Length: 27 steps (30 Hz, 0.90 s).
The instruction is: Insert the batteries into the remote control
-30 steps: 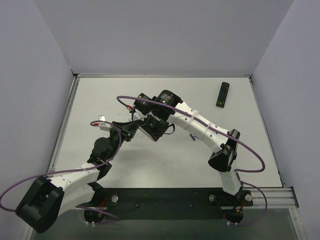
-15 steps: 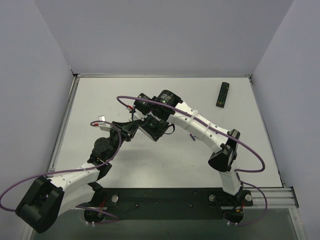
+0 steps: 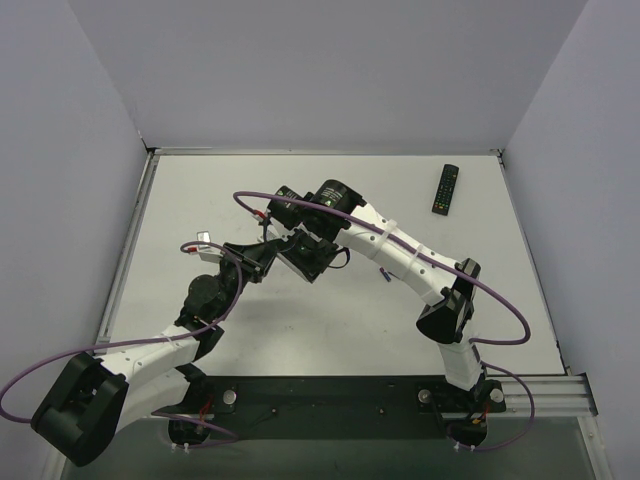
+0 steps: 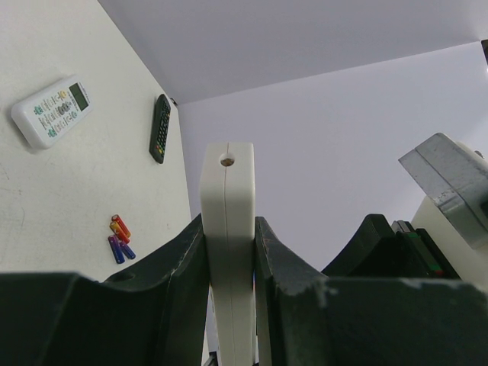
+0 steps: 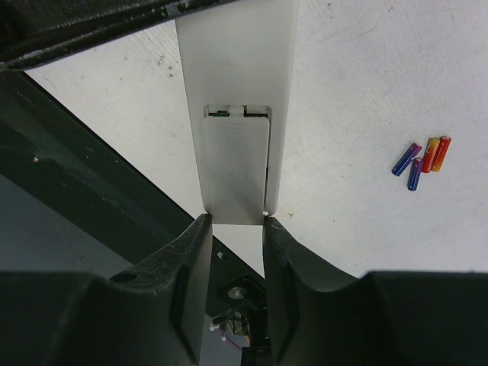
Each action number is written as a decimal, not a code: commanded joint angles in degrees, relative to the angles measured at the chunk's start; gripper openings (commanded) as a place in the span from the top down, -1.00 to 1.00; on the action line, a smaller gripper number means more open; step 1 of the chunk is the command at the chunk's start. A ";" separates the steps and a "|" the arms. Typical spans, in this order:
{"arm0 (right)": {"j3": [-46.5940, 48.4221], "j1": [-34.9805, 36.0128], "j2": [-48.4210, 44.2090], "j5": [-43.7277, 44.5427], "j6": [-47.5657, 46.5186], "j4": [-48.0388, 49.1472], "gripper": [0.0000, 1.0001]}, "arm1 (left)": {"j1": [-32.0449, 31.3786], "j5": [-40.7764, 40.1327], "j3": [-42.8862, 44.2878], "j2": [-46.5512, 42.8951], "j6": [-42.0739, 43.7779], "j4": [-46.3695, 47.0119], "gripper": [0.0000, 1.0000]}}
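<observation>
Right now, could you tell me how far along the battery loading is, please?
Done, apparently: the batteries are in, only a green sliver showing above the fitted cover. In hand: the left gripper and right gripper both clamp the remote control. Left: perhaps seating the cover fully, then setting the remote down. The red and purple cells lie unused.

Slim remote (image 4: 227,183) only partly seen
Overhead, the arms (image 3: 300,250) cover it; at the left pincer (image 4: 229,225) its lower end is cropped, at the right pincer (image 5: 234,221) its far end.

white remote control (image 4: 227,229), black remote (image 4: 159,128), blue-purple cells (image 5: 406,159)
</observation>
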 commanded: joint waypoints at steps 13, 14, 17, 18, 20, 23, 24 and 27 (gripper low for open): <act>2.06 0.39 0.66 1.86 -0.16 -2.61 0.31 | -0.56 -0.04 2.34 -0.51 -1.45 4.71 1.00; 2.06 0.47 0.66 1.86 -0.07 -2.61 0.29 | -0.56 -0.13 2.25 -0.43 -1.45 4.80 1.00; 2.24 0.47 0.49 2.21 -0.07 -2.61 0.23 | -0.56 -0.22 2.08 -0.52 -1.71 4.80 1.00; 2.32 0.47 0.31 2.30 -0.07 -2.61 0.21 | -0.56 -0.22 2.07 -0.52 -1.80 4.80 1.00; 2.24 0.39 0.40 2.47 -0.07 -2.52 0.21 | -0.56 -0.22 2.07 -0.60 -1.97 4.80 1.00; 2.24 0.39 0.40 2.65 0.02 -2.44 0.21 | -0.56 -0.48 1.81 -0.69 -2.50 4.62 1.00; 2.24 0.47 0.31 2.65 0.02 -2.35 0.27 | -0.56 -0.48 1.72 -0.78 -2.76 4.62 1.00; 2.15 0.47 0.40 2.74 0.11 -2.35 0.33 | -0.56 -0.48 1.64 -0.78 -3.55 4.27 1.00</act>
